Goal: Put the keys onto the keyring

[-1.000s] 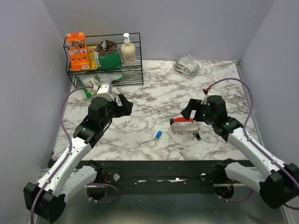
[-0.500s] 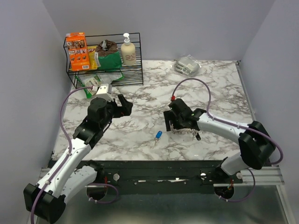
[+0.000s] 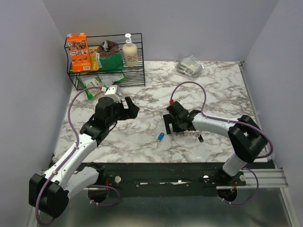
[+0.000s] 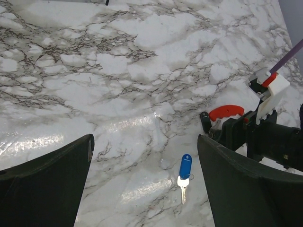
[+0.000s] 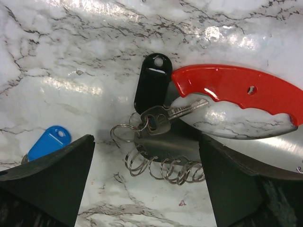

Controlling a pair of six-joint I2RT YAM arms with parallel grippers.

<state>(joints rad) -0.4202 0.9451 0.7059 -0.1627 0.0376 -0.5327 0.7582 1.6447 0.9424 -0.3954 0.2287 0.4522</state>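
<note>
A key with a blue plastic head (image 3: 161, 137) lies on the marble between the two arms. In the left wrist view the blue key (image 4: 184, 168) lies low on the right, just inside the right finger. My left gripper (image 3: 131, 109) hovers open and empty to the key's upper left. The keyring is a red curved clip (image 5: 241, 87) joined to a coil of silver rings (image 5: 165, 168). A silver key (image 5: 163, 119) with a black tag (image 5: 152, 86) lies against it. My right gripper (image 3: 168, 126) hangs open over the rings, holding nothing. Its arm hides most of the keyring (image 3: 188, 133) from above.
A black wire rack (image 3: 106, 64) with an orange box, green packets and a soap bottle stands at the back left. A clear plastic packet (image 3: 190, 66) lies at the back right. Purple cables (image 3: 189, 87) loop above both arms.
My right arm has swung left, bringing its gripper from beside the keyring to over the ring coil. The left gripper has edged slightly right. Both stay open.
</note>
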